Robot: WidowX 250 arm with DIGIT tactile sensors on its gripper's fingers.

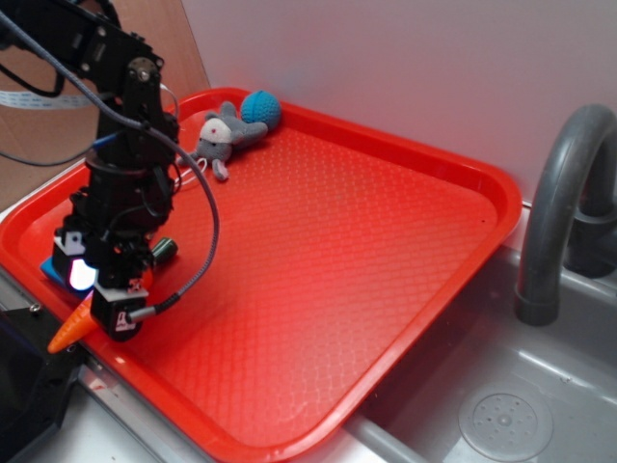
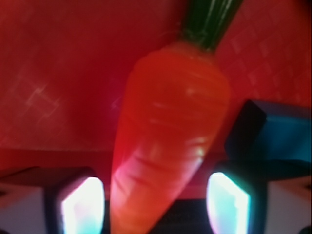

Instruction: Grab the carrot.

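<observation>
At the near-left edge of the red tray (image 1: 386, 183), the carrot (image 2: 168, 131) lies lengthwise between the gripper's (image 2: 156, 202) spread fingers (neither touching it), pointed tip toward the wrist, green stem away.

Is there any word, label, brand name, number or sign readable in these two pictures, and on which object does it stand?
None can be read.
The carrot, the red tray, the plush toy, the faucet and the gripper show no readable print; the wrist view is blurred.
</observation>
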